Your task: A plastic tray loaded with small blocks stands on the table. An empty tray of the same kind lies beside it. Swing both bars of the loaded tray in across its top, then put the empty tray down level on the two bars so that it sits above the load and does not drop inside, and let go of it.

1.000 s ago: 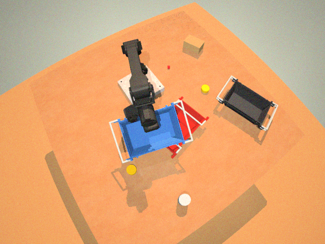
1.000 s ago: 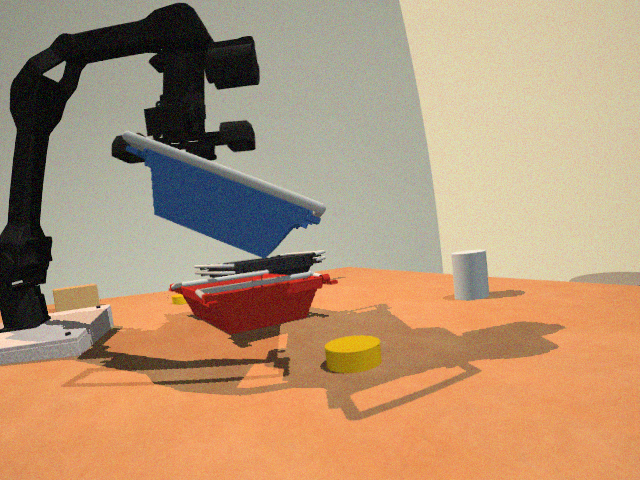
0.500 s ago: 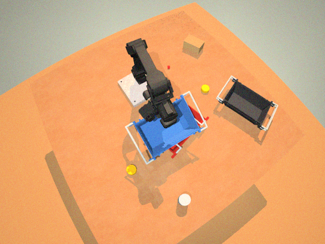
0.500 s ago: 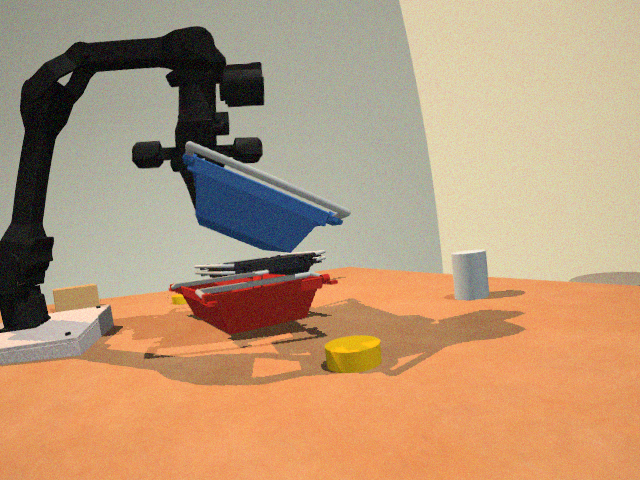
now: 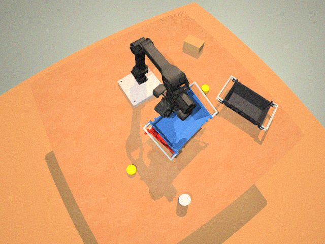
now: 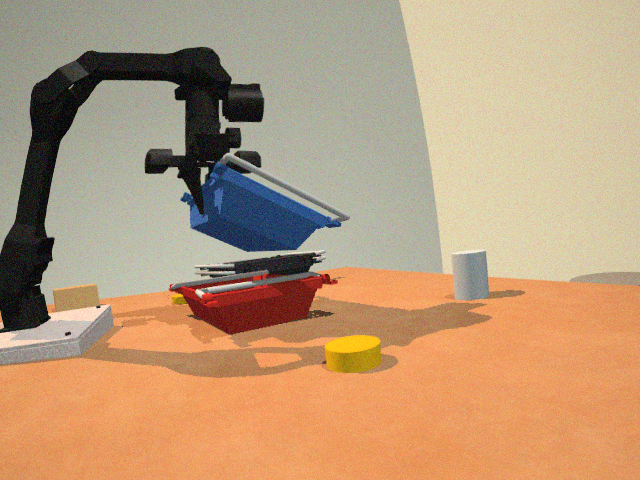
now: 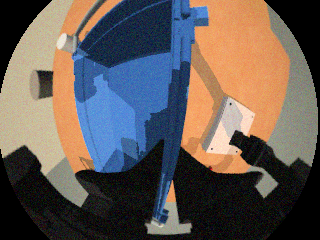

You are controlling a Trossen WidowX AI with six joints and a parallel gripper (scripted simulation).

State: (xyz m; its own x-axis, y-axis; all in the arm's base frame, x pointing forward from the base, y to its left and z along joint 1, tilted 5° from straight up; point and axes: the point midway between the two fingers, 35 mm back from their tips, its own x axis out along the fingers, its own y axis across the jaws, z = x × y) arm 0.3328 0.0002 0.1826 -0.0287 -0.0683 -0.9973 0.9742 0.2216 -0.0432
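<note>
The blue empty tray (image 5: 170,129) (image 6: 258,217) (image 7: 135,75) hangs above the red tray (image 5: 158,138) (image 6: 258,307), clear of it in the exterior view. It is tilted, its side away from the fingers lower. Its own wire bars (image 5: 157,143) (image 6: 289,184) are swung out over its ends. My gripper (image 6: 201,206) (image 7: 166,143) is shut on one long side wall of the blue tray. The red tray stands on the table, its two bars lying in across its top; one bar (image 6: 235,287) shows plainly. The load inside is hidden by the blue tray.
A black tray (image 5: 245,103) (image 6: 273,264) stands at the right in the top view. Yellow discs (image 5: 131,169) (image 5: 205,88) (image 6: 353,353), a white cylinder (image 5: 184,200) (image 6: 469,274) and a tan block (image 5: 193,43) (image 6: 75,297) stand around the red tray.
</note>
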